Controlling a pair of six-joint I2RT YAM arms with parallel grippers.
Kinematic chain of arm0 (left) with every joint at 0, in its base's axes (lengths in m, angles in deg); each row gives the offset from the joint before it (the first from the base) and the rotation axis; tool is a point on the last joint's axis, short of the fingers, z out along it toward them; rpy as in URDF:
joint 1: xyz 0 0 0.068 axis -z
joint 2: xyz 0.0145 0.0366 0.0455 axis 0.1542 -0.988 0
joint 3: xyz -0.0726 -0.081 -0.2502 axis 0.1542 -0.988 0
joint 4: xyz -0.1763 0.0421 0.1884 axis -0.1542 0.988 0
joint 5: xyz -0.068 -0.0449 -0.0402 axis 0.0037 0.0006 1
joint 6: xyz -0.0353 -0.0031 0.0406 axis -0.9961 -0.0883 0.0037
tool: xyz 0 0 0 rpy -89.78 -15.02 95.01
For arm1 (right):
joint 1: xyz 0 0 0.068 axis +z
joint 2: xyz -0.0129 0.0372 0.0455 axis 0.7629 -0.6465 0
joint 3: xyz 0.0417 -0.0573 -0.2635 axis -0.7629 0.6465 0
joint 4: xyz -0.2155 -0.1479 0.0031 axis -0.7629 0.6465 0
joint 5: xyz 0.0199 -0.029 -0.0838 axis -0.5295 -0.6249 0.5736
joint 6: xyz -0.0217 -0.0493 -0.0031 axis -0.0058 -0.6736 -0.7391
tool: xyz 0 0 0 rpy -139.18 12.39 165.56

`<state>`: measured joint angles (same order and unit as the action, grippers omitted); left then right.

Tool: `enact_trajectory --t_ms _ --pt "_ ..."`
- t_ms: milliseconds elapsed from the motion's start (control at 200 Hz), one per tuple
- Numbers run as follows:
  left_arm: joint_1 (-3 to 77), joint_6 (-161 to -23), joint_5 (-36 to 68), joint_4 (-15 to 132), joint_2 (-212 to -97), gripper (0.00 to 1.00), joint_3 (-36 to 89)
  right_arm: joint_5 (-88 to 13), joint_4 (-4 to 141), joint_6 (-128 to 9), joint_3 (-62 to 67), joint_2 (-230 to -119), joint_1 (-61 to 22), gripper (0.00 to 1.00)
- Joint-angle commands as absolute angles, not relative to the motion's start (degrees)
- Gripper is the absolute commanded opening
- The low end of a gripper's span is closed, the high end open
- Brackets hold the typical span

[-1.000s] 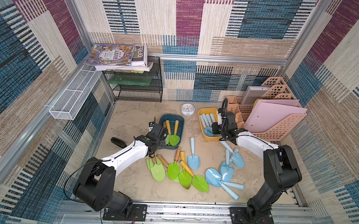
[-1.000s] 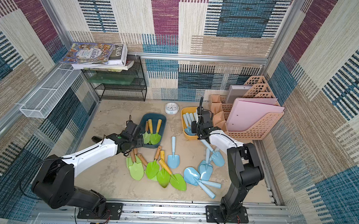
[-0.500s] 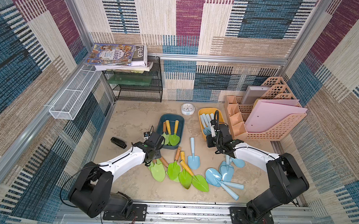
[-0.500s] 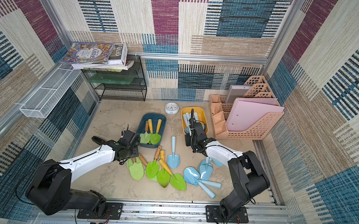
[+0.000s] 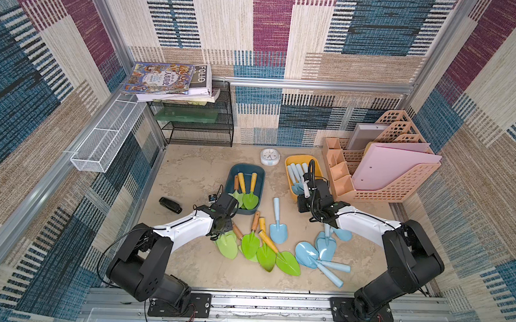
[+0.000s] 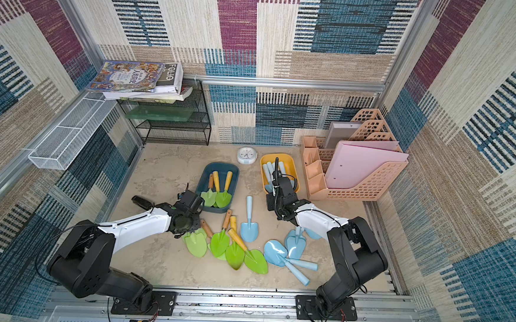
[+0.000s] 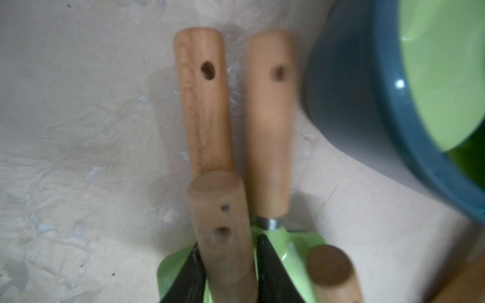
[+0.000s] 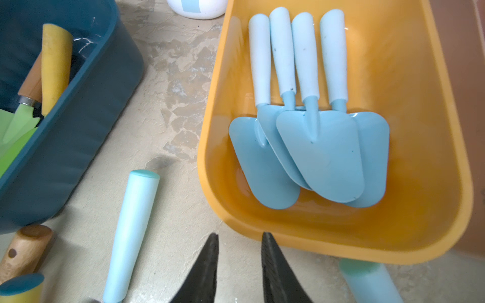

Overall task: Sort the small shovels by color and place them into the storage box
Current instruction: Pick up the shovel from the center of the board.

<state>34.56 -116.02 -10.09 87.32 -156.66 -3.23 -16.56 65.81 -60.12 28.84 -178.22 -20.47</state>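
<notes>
Several green small shovels [image 5: 250, 244] with wooden or yellow handles lie piled at the table's front middle. My left gripper [image 7: 227, 240] is down in that pile, shut on one wooden handle [image 7: 223, 210]; in a top view the left gripper [image 5: 222, 227] hides that handle. Three green ones lie in the dark blue storage box [image 5: 245, 168]. Several pale blue shovels [image 8: 315, 147] lie in the yellow storage box [image 8: 420, 157]. Others [image 5: 306, 254] lie loose on the table. My right gripper [image 8: 240, 234] is open and holds nothing, just in front of the yellow box; in a top view the right gripper [image 5: 304, 206] is seen there too.
A white clock [image 5: 270, 156] sits behind the two boxes. A black stapler-like object [image 5: 170, 205] lies at the left. A peach file organiser [image 5: 387, 182] stands at the right, beside the yellow box. At the back left are a black wire shelf [image 5: 197, 133] and a white wire basket [image 5: 104, 137].
My left gripper moved from the blue box down to the green pile and closed on a wooden handle. My right gripper drew back from over the yellow box toward the table's front.
</notes>
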Motion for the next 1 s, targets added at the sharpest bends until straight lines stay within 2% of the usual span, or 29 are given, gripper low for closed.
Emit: enact_trajectory --t_ms 0,130,290,491,671,796,997 --pt "34.5 -115.9 -8.8 88.9 -157.0 0.23 -2.9 -15.9 64.5 -59.9 28.9 -178.2 -20.5 0.31" --pt "34.5 -115.1 -9.6 90.7 -155.5 0.11 -1.7 -16.1 64.5 -59.7 29.0 -178.2 -20.5 0.31" --pt "34.5 -114.0 -10.7 94.2 -152.4 0.06 -0.3 -16.2 64.5 -59.7 29.1 -178.3 -20.5 0.31" --pt "34.6 -112.4 -14.0 98.4 -147.1 0.03 1.7 -16.4 64.5 -59.8 29.0 -178.1 -20.5 0.31" --pt "34.4 -109.5 -15.7 98.0 -146.1 0.03 8.9 -15.9 64.0 -59.8 29.6 -177.7 -20.5 0.31" --pt "34.2 -107.0 -14.6 91.9 -150.7 0.04 15.5 -16.0 63.7 -59.8 30.0 -177.6 -21.1 0.3" --pt "33.6 -101.7 -13.9 87.9 -166.3 0.06 32.5 -16.5 63.1 -59.6 30.8 -178.1 -22.1 0.3"
